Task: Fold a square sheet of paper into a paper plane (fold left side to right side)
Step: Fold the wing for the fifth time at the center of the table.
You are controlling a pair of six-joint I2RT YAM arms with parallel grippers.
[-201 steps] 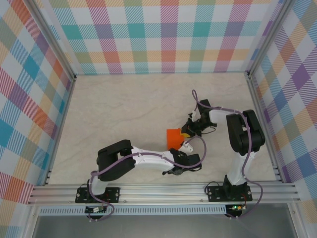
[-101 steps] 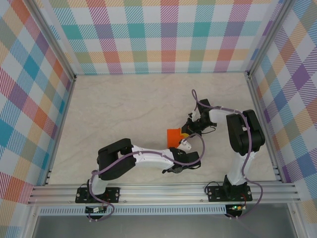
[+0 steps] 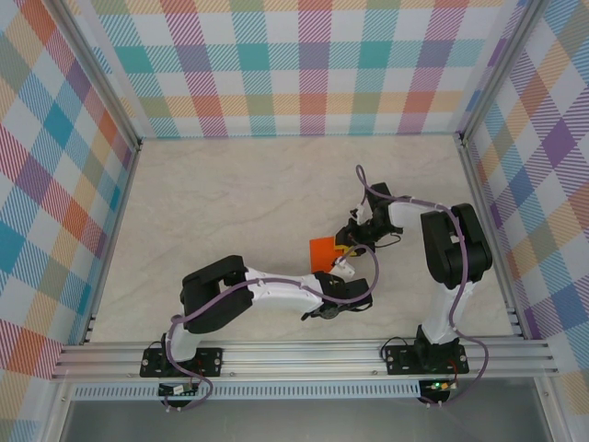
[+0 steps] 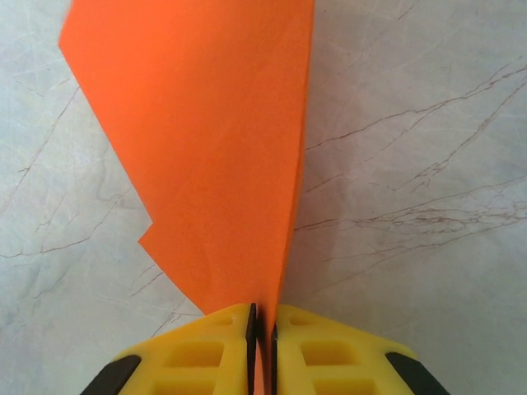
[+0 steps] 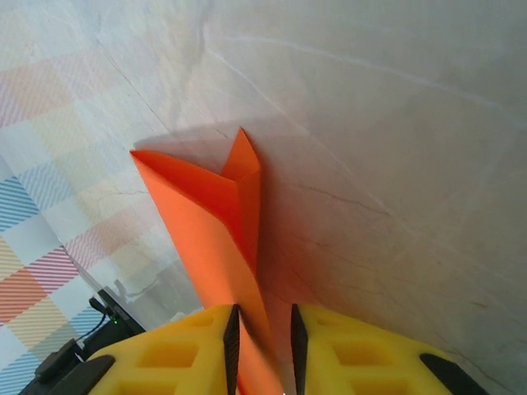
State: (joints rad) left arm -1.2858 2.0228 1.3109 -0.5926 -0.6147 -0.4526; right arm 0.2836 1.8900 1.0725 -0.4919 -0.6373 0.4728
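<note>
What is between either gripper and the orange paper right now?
Nothing visible. The left gripper has the orange paper pinched between its fingers and the right gripper's fingers are open at the paper, with bare tabletop around it.

Count: orange paper sheet [image 3: 323,252], 1, creased. End effectors, 2: left end effector [image 4: 262,322], right end effector [image 5: 262,322]. Arms, 2; surface [image 3: 230,193], 1.

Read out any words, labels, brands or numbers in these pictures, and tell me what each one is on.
No readable text anywhere.
The orange paper is plain; the left gripper pinching it and the right gripper bear no markings.
The table and walls carry only patterns.
The small boards at the arm bases are too small to read.
</note>
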